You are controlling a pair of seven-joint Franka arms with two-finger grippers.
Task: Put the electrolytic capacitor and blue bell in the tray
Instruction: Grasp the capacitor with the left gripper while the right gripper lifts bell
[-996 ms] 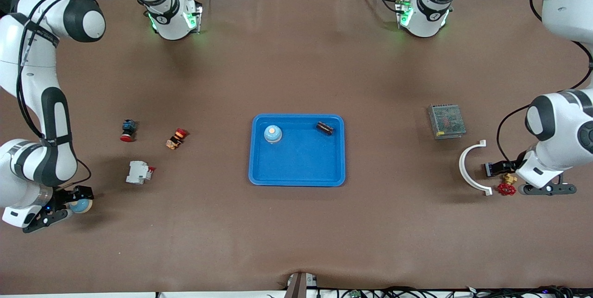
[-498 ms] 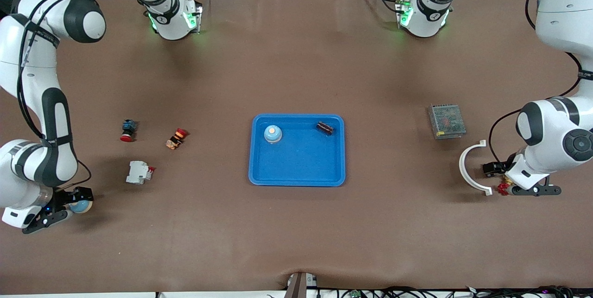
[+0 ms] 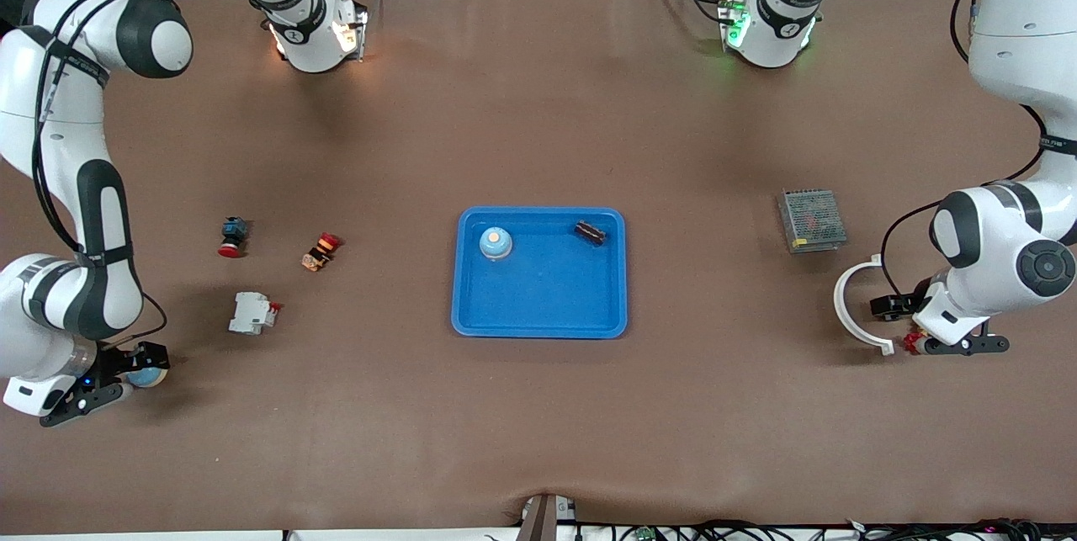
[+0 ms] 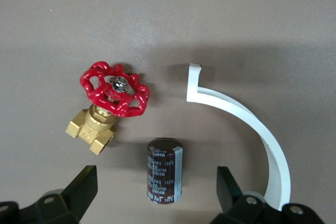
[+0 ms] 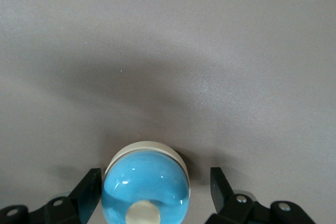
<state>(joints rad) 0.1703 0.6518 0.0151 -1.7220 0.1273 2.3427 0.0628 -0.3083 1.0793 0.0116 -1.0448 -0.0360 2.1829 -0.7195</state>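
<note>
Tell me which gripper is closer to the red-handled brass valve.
Left. The left gripper hangs over the capacitor right beside the valve. The right gripper, straddling a blue bell, is at the right arm's end of the table.

Brown table (image 3: 538,103), blue tray (image 3: 471,324) at centre.
Switches (image 3: 233,236) at frame's left; metal box (image 3: 811,220), white arc (image 3: 848,305), perhaps a valve (image 3: 910,343) right.
</note>
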